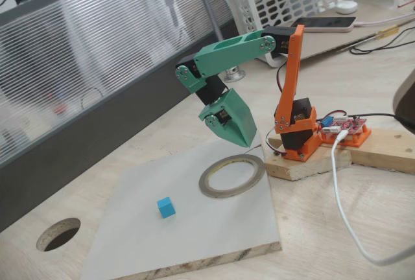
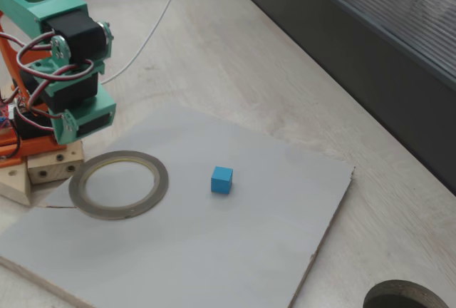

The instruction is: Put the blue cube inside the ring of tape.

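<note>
On the counter [image 1: 363,215], pale wood, lies a white board [image 1: 214,228] that serves as the work surface; both task items sit on it, so the pick and the drop happen at one level. A dark round hole [image 1: 58,234] is cut through the counter beyond the board's corner and has no part in the task.

The arm [image 1: 233,56], green links on an orange base, is folded up with its jaws [image 1: 237,131] pointing down, hanging above the board near the far edge of the ring of tape [image 1: 231,175]. The jaws look closed and hold nothing. This looks like a rest posture: nothing is reached for yet, and the task is judged not begun.

The ring of tape [image 2: 118,184] lies flat on the board close to the arm's base, its wide opening bare, which leaves ample room for a drop.

The blue cube [image 1: 166,207] rests on the board outside the ring, well apart from it and farther from the base, out in the open with free space on every side. In both fixed views the cube [image 2: 221,180] is bright sky-blue, plain-faced, sharp-edged, sitting flat on one face; small against the ring's opening.
</note>
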Robot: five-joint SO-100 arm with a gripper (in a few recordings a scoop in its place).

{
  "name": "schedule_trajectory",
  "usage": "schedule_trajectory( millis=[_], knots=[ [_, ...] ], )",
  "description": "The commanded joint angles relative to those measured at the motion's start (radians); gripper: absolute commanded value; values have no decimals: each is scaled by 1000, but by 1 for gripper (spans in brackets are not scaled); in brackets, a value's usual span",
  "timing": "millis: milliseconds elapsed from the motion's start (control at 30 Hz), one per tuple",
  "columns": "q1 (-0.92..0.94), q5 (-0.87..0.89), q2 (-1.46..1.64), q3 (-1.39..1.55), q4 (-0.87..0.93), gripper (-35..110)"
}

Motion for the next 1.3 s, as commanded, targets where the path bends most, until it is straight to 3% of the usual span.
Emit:
schedule_trajectory(
  millis=[0, 833, 1067, 1267],
  knots=[
    [3, 8, 5, 6, 17, 0],
    [-6, 8, 17, -63, 15, 0],
    [-216, 11, 3, -295, 17, 0],
    [-233, 9, 3, -296, 17, 0]
  ],
)
